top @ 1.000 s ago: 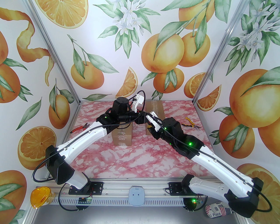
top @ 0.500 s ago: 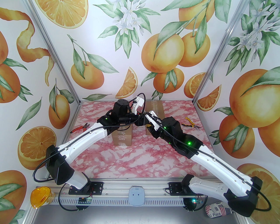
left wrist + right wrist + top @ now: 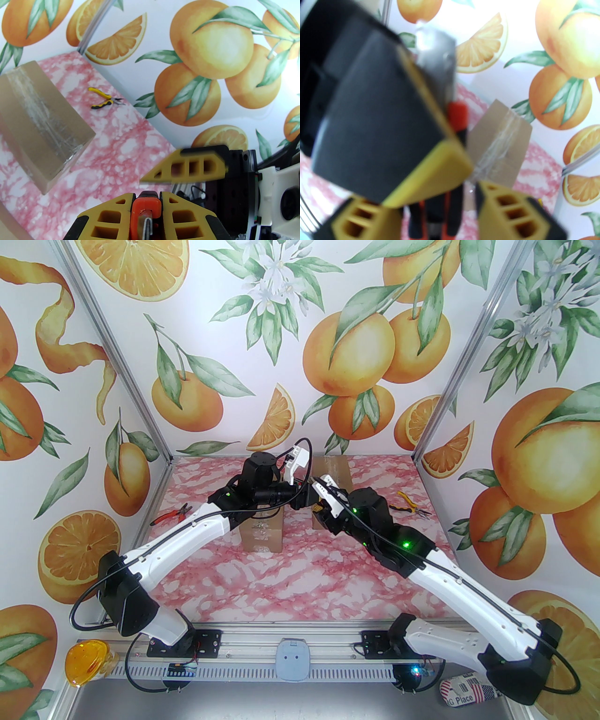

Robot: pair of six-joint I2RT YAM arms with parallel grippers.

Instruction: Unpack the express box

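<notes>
Pliers with red handles [image 3: 171, 514] lie at the left edge of the table [image 3: 300, 577]. The left express box [image 3: 261, 535] sits partly under the left arm [image 3: 187, 530]. Over the gap between the boxes, the left gripper [image 3: 146, 195] pinches an orange cutter [image 3: 144, 206]. The right gripper [image 3: 434, 206] is spread wide around its blurred handle. The taped right express box [image 3: 333, 472] lies behind, with yellow pliers [image 3: 408, 506] further right.

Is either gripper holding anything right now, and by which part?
The left gripper is shut on the cutter, clamping its orange section just behind the blade. The right gripper stands open around the handle, not gripping.
</notes>
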